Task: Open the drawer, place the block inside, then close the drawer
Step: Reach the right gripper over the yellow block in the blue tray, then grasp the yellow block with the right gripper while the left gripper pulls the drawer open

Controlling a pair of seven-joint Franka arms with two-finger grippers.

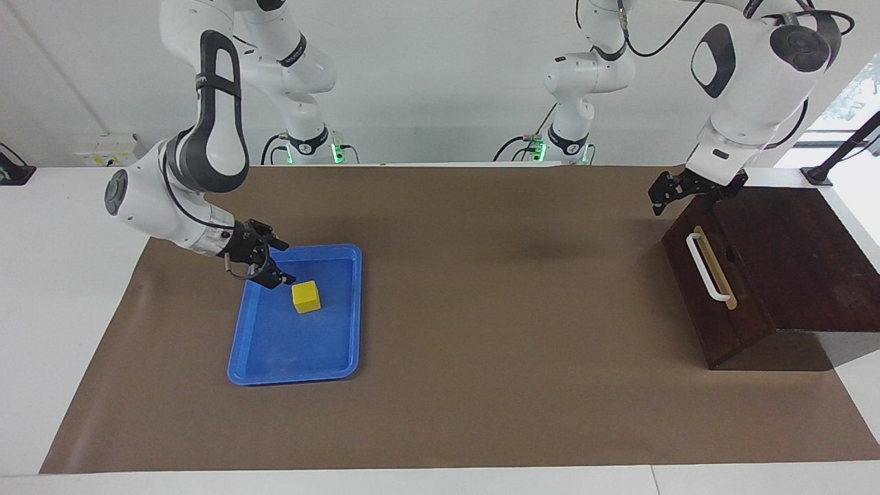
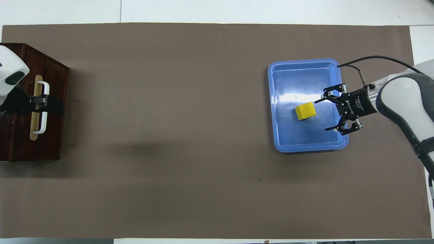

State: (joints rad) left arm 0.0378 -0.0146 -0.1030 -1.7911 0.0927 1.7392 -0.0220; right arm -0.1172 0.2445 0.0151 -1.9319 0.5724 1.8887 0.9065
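The table (image 1: 481, 412) is covered by a brown mat, and the largest thing on it is the dark cabinet (image 1: 790, 261) at the left arm's end. Its drawer (image 1: 715, 302) is seen shut, the white handle (image 1: 708, 268) untouched. The left gripper (image 1: 665, 194) is held in the air above the cabinet's upper front edge with its jaws spread wide and nothing between them.

Toward the right arm's end a blue tray (image 1: 295, 371) is laid flat, and the yellow block (image 1: 306, 296) is seated in it, nearer the robots than the tray's middle. The right gripper (image 1: 271, 265) is brought low over the tray just beside the block, jaws fully apart and empty — in the overhead view the fingertips (image 2: 320, 100) are seen short of the block's faces, so the block is not yet straddled.

Several slips can be judged likely from here. If the right gripper is advanced off line, the block may be nudged across the slick tray instead of being taken between the fingers. If it is lowered too far, the tray wall may be struck and the tray shifted. At the cabinet, the handle may be missed by the left gripper — or the whole cabinet dragged when the drawer is pulled.
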